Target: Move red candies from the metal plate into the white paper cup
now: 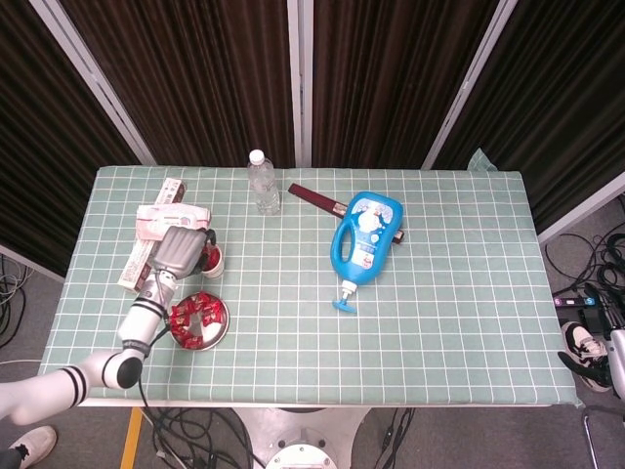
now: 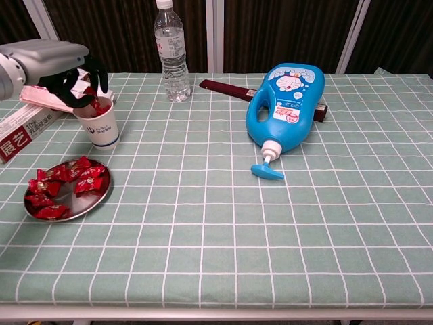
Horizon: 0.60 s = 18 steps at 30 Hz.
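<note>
At the upper left of the chest view, the left hand is seen directly over the white paper cup, and a red candy is pinched in its dark fingers at the cup's rim. More red candies are lying on the metal plate, lower left on the worktop. The right hand is partly seen at the right edge of the head view.
</note>
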{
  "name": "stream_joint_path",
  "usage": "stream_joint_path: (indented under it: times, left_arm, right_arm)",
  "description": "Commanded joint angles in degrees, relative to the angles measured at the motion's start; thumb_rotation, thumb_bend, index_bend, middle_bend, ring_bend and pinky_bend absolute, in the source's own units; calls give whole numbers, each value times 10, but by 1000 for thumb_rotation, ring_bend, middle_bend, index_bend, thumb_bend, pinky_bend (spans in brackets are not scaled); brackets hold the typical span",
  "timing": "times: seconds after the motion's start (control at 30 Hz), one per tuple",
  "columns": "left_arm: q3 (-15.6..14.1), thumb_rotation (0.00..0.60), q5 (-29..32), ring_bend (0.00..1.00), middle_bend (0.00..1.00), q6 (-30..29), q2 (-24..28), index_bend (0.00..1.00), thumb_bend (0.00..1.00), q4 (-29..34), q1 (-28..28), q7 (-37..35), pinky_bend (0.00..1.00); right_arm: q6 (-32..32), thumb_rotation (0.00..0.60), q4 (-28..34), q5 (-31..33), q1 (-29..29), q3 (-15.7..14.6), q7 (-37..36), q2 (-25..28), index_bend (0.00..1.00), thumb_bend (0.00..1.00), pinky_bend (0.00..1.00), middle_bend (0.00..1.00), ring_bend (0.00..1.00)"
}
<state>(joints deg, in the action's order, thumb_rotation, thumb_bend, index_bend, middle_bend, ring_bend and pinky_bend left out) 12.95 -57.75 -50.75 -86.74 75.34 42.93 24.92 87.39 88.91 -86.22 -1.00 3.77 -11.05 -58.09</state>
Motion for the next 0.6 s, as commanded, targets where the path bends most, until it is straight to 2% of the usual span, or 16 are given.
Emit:
stream_joint_path:
  times: [0.03, 0.2, 0.33, 0.47, 0.6]
  left_arm:
    - [-6, 600, 16, 655, 461, 0, 15, 376, 464, 19, -1, 14, 1000]
    - [-13, 600, 25, 627, 458, -30, 45, 372, 429, 63, -19, 18, 1000]
    - [-28, 600, -14, 628, 458, -88, 71, 373, 382, 103, -58, -16, 1000]
    - [-66, 600, -81, 631, 469, -148, 91, 390, 353, 126, -109, -59, 1000]
    - [-102, 600, -113, 638, 485, -172, 96, 420, 345, 131, -145, -83, 1000]
  right_arm:
    - [2, 600, 0, -1, 1, 0, 0, 0, 67, 35, 449, 163, 85]
    - [3, 600, 0, -1, 2, 0, -2, 0, 67, 35, 450, 163, 85]
    - [5, 600, -2, -3, 2, 0, -3, 0, 67, 36, 450, 163, 85]
    - [1, 600, -4, -4, -1, 0, -3, -1, 67, 35, 450, 163, 85]
    - [-3, 600, -6, -7, -5, 1, -5, -3, 67, 35, 450, 163, 85]
